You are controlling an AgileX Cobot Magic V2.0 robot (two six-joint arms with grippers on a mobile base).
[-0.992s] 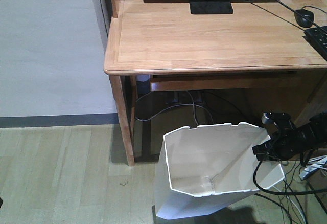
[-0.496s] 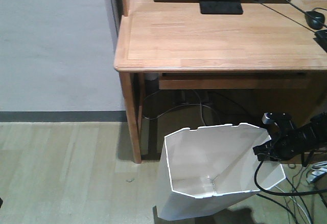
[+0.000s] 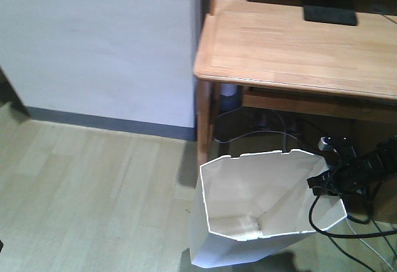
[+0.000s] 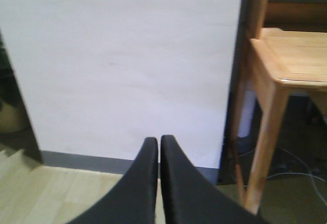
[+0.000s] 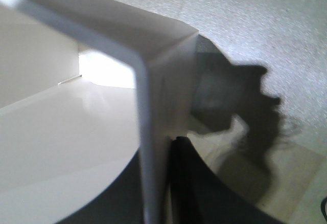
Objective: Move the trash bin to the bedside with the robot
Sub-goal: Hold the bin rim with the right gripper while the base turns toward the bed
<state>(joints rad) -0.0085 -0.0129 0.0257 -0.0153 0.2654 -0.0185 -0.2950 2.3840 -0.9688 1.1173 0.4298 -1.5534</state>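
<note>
The white trash bin (image 3: 248,222) with its notched octagonal rim stands tilted at the bottom middle of the front view, in front of the wooden desk. My right gripper (image 3: 319,184) is shut on the bin's right rim. The right wrist view shows the thin white wall (image 5: 150,147) pinched between the two black fingers (image 5: 184,183). A black cable (image 3: 322,222) loops down from that arm. My left gripper (image 4: 159,143) is shut and empty, pointing at a white wall. The bed is out of view.
A light wooden desk (image 3: 298,48) fills the upper right, with a black flat object (image 3: 330,15) on it and cables under it. One desk leg (image 4: 263,147) stands close right of my left gripper. A white wall (image 3: 93,42) with grey skirting is left. Wooden floor (image 3: 80,197) lies lower left.
The view has swung left: desk and wall have slid right in the frame, showing more white wall and floor. The bin and right gripper keep their place in the frame, still gripped.
</note>
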